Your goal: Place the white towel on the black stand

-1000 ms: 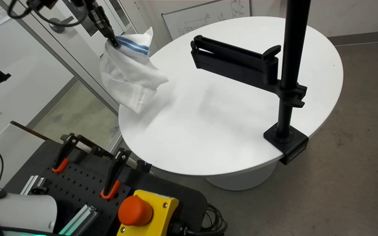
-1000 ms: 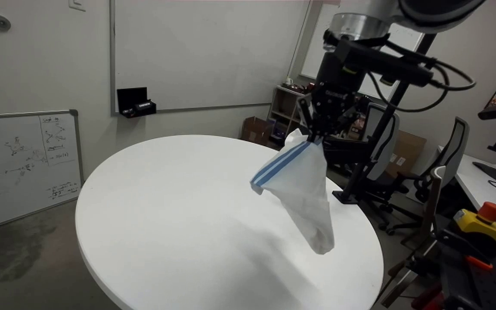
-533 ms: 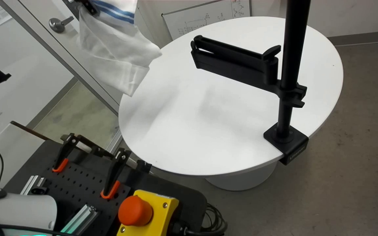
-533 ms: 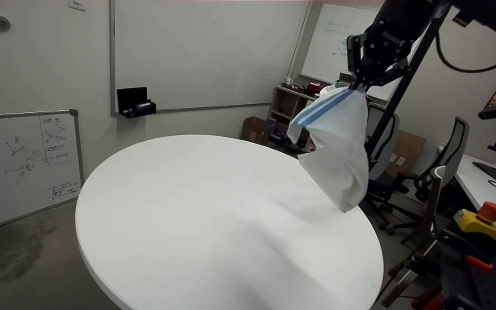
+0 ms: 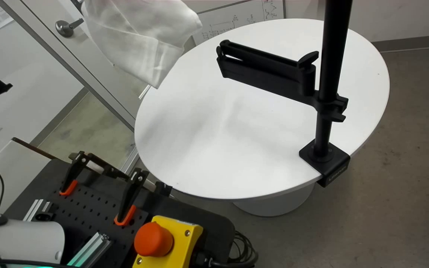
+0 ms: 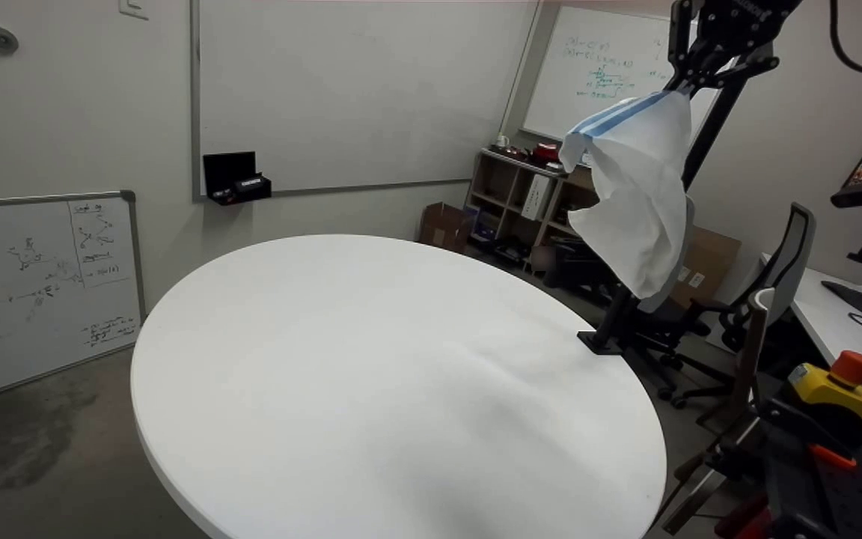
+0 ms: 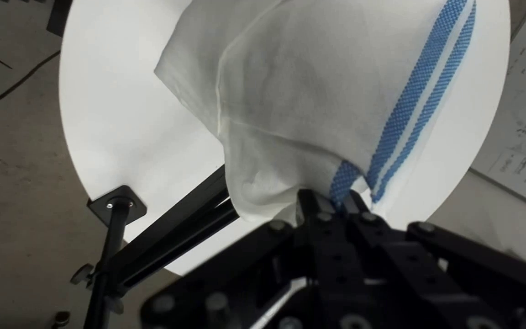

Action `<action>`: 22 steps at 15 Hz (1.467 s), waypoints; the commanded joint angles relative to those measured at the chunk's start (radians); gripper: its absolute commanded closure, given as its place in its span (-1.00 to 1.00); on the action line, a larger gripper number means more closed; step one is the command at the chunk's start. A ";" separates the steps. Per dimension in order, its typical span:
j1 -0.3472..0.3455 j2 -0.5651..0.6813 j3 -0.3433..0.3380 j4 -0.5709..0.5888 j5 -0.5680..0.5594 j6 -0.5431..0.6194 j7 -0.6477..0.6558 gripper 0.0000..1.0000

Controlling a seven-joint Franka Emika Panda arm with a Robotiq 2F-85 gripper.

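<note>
The white towel with blue stripes hangs in the air in both exterior views (image 5: 143, 37) (image 6: 640, 195). It also fills the upper middle of the wrist view (image 7: 304, 77). My gripper (image 6: 684, 86) is shut on one striped edge of it, and the fingertips pinch the cloth in the wrist view (image 7: 329, 201). In an exterior view the gripper is above the frame. The black stand is a pole with a folded side arm (image 5: 266, 70), clamped to the table edge. It shows at lower left in the wrist view (image 7: 176, 228) and is partly hidden behind the towel in an exterior view (image 6: 610, 322).
The round white table (image 5: 214, 156) stands below the towel. A black cart top with clamps and a yellow emergency-stop box (image 5: 177, 238) is near the table. Chairs (image 6: 783, 254) and a shelf (image 6: 513, 183) stand behind the stand in an exterior view.
The gripper has risen with the towel held in it. In an exterior view it has moved up and right toward the stand's pole; the towel is now higher above the table.
</note>
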 commanded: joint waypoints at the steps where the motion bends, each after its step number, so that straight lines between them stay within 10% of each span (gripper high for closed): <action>1: -0.074 -0.026 0.000 0.027 -0.002 -0.053 0.039 0.98; 13: -0.230 0.045 -0.061 0.095 -0.018 -0.142 0.144 0.98; 22: -0.224 0.286 -0.105 0.261 -0.049 -0.066 0.218 0.98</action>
